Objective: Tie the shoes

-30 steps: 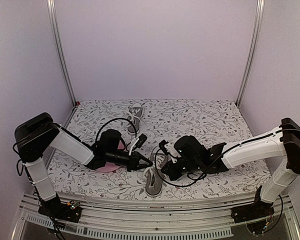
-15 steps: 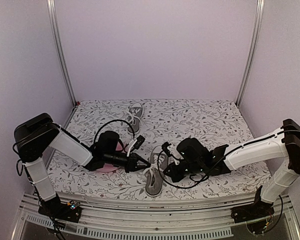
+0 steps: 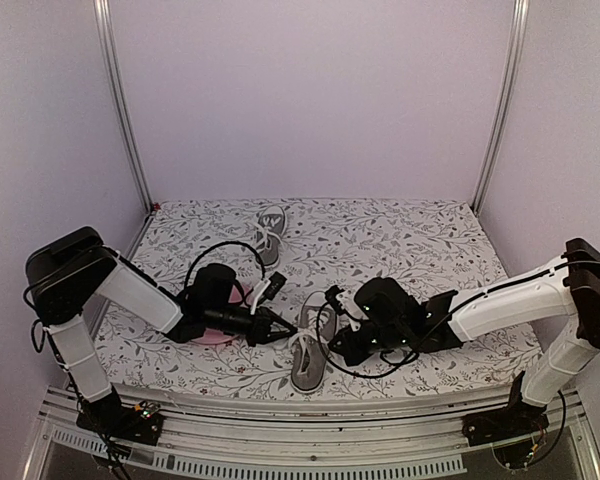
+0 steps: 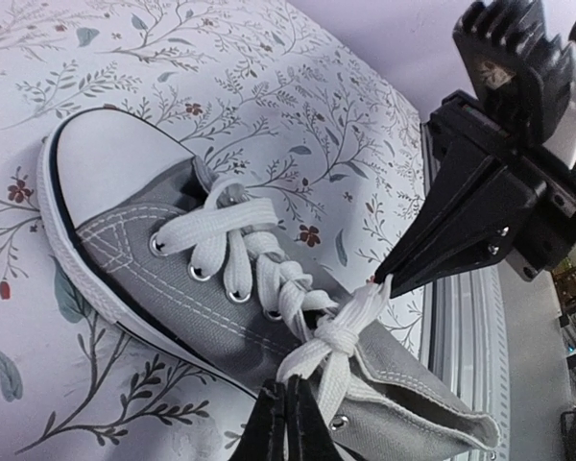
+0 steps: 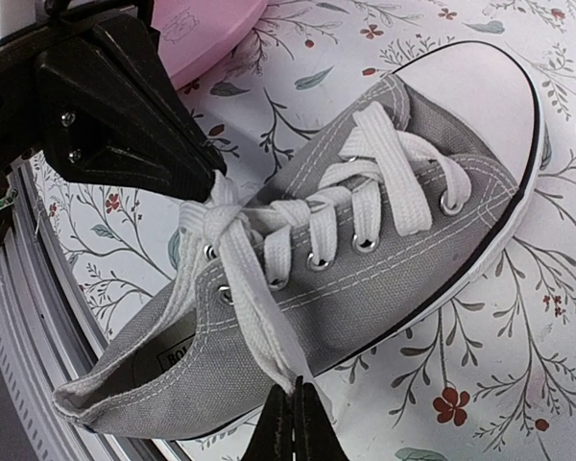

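Observation:
One grey shoe (image 3: pixel 308 358) lies near the front edge between my grippers, its white toe cap (image 4: pixel 115 158) pointing away from me. The other shoe (image 3: pixel 271 228) lies at the back of the mat. A first knot (image 4: pixel 339 337) sits in the white laces above the tongue. My left gripper (image 4: pixel 288 415) is shut on one lace strand to the left of the shoe (image 5: pixel 365 259). My right gripper (image 5: pixel 296 411) is shut on the other strand (image 5: pixel 254 317) on the opposite side. Both strands run taut from the knot to the black fingertips (image 4: pixel 389 277).
A round pink plate (image 3: pixel 212 330) lies under the left arm, just left of the near shoe, and shows in the right wrist view as well (image 5: pixel 216 19). The table's metal front rail (image 3: pixel 310 425) runs close behind the shoe's heel. The mat is floral.
The two grippers have moved only slightly, each still holding its lace strand. The strands now look tighter.

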`<state>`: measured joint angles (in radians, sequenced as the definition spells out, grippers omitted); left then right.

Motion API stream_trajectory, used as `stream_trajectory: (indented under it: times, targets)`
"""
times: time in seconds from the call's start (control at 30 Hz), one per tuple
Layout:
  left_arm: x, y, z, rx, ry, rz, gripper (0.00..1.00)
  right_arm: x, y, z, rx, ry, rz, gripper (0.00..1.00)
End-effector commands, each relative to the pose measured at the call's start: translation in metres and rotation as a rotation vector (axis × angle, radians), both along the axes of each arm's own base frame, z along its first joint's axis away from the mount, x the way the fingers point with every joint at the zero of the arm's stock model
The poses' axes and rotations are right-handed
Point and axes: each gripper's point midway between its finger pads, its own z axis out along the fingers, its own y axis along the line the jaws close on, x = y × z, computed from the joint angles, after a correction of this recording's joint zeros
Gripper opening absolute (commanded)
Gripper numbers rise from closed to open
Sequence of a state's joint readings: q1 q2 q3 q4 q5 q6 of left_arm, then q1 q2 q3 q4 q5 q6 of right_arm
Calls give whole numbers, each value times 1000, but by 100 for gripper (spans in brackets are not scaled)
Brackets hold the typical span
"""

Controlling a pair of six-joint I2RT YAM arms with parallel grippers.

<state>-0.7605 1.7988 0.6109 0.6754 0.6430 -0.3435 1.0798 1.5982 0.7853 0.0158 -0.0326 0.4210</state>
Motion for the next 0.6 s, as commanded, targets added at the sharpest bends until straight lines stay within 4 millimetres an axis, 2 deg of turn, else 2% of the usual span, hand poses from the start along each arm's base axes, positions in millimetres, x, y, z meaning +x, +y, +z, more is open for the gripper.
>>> stream_trajectory:
  times: [0.0,0.57]
  targets:
    - [12,10,1,20,-18,57,0,-9,-11,-9,-30,32,-2,2]
    - [20,17,-6,47,-8,103,0,-14,-20,-10,-24,47,-17,2]
